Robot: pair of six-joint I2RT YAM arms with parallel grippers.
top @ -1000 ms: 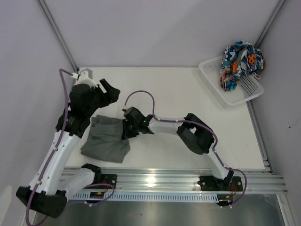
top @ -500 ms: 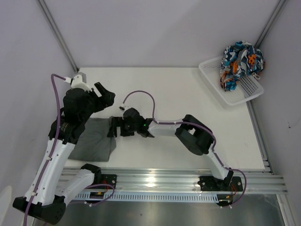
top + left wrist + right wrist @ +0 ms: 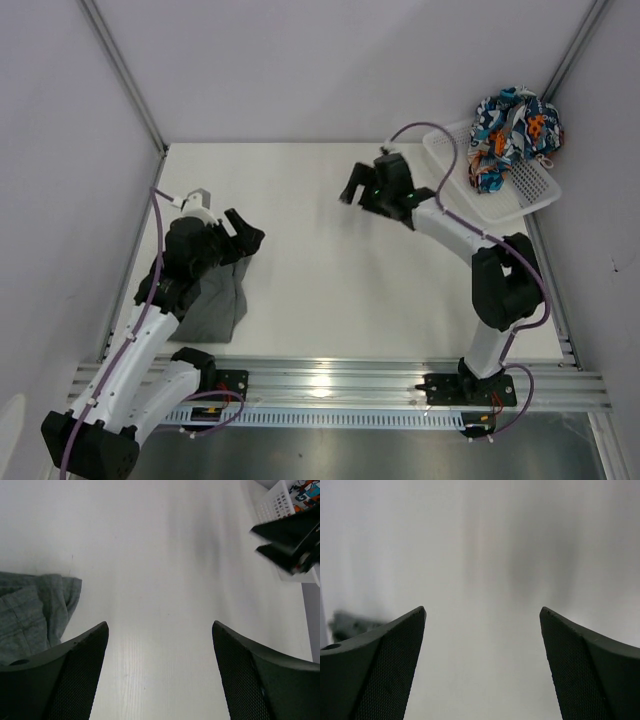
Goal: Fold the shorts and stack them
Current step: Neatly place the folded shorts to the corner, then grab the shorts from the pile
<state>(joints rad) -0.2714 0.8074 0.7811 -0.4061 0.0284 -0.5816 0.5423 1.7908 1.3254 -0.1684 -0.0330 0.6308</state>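
Observation:
The dark grey shorts (image 3: 214,303) lie folded on the table's front left; their edge shows in the left wrist view (image 3: 32,614). My left gripper (image 3: 246,240) (image 3: 159,625) hovers just right of them, open and empty. The patterned shorts (image 3: 514,128) sit bunched in the white mesh basket (image 3: 497,204) at the back right. My right gripper (image 3: 352,188) (image 3: 482,610) hangs open and empty over bare table left of the basket. It also shows as a dark blurred shape in the left wrist view (image 3: 291,539).
Grey walls with metal posts close in the table on three sides. An aluminium rail (image 3: 340,385) with both arm bases runs along the near edge. A corner of the basket (image 3: 276,502) appears in the left wrist view.
My right gripper opened, let go of the grey shorts and swung back and right toward the basket. My left gripper sank lower and came slightly nearer; the grey shorts now lie narrower.

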